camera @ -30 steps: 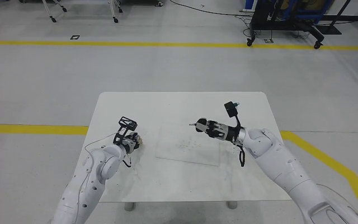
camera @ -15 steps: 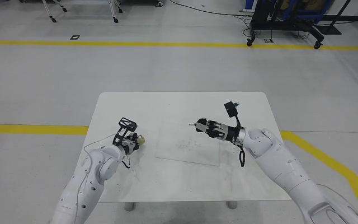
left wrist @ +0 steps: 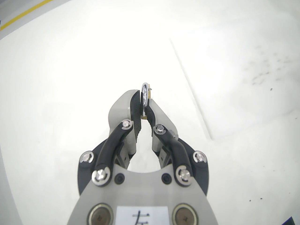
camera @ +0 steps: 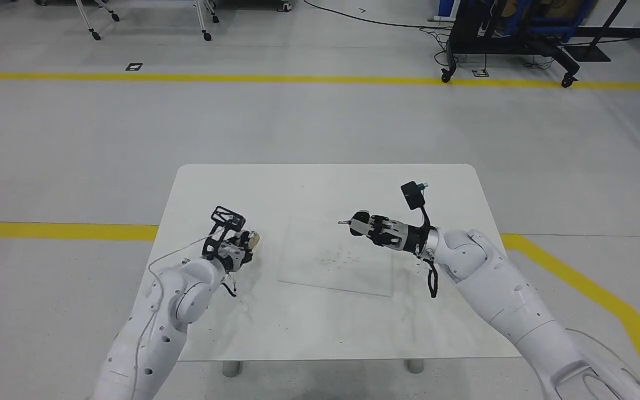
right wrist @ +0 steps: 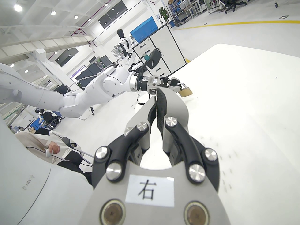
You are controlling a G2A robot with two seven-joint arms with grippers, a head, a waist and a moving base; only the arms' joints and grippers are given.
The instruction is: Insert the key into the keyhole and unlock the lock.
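Observation:
A brass padlock (camera: 252, 240) with a silver shackle (left wrist: 144, 94) hangs just above the white table (camera: 300, 190) on its left side. My left gripper (camera: 240, 246) is shut on the shackle, and the brass body (right wrist: 185, 91) juts out past the fingertips. My right gripper (camera: 360, 224) hovers over the table's middle right, shut, with a thin metal key (camera: 344, 222) sticking out toward the padlock. In the right wrist view the black pads (right wrist: 161, 108) are pressed together and hide the key. A wide gap separates key and padlock.
A thin clear sheet (camera: 335, 262) speckled with dark marks lies flat on the table's centre, below and between the two grippers. Its edge (left wrist: 189, 87) runs just beside the left gripper. The table's left edge is close to the left arm.
The left gripper has carried the padlock a little away from the table's front edge and turned it slightly toward the right arm. The right gripper has stayed put.

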